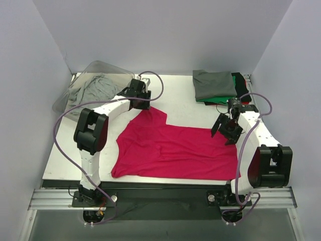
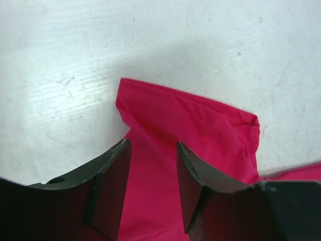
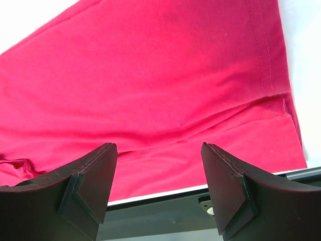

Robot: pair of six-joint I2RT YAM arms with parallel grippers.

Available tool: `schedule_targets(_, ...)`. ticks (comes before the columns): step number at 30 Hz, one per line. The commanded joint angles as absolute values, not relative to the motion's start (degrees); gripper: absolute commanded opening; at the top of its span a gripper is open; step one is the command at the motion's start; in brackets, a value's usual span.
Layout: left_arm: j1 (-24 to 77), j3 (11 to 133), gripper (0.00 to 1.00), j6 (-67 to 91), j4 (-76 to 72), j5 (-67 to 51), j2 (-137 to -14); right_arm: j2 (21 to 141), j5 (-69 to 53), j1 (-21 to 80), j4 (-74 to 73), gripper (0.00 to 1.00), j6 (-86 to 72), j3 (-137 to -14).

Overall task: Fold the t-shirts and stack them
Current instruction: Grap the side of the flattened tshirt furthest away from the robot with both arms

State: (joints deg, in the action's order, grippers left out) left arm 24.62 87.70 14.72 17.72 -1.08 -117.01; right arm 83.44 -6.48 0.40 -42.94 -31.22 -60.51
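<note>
A bright magenta-red t-shirt (image 1: 175,150) lies spread on the white table (image 1: 180,95), one sleeve pointing toward the back. My left gripper (image 1: 141,106) is low over that sleeve. In the left wrist view its jaws (image 2: 153,145) stand apart astride the sleeve cloth (image 2: 190,120), a clear gap between them. My right gripper (image 1: 225,133) hovers open over the shirt's right part. Its wrist view shows the hem (image 3: 271,75) and red cloth (image 3: 150,75) below the gripper (image 3: 159,148). A folded stack sits at the back right, a dark grey shirt (image 1: 213,83) on top.
Under the dark grey shirt show green (image 1: 215,100) and black and red cloth (image 1: 241,80). A clear plastic bin (image 1: 100,67) at the back left holds a crumpled light grey shirt (image 1: 93,90). The table's front edge (image 3: 165,193) runs just beyond the magenta shirt's near side.
</note>
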Motion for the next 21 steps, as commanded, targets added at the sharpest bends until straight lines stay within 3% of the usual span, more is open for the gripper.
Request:
schedule_targets(1,24.1,93.2,0.51,12.2,14.7,-0.5,-120.0,81.8,-6.8,0.1,-46.1,0.69,-30.8,-59.7)
schedule_targets(8,23.9,98.3,0.50,11.7,15.3,1.8,-125.7,80.9,-7.1,0.2,-46.5,0.69,-30.5,-59.2)
schedule_targets(15,23.9,101.1,0.39,10.8,16.2,6.8,-128.4,79.3,-7.1,0.2,-46.7,0.69,-30.4,-57.7)
schedule_targets(21,23.6,102.6,0.40,10.5,16.3,6.4,-130.6,79.9,-7.4,0.1,-46.7,0.69,-30.1,-57.4)
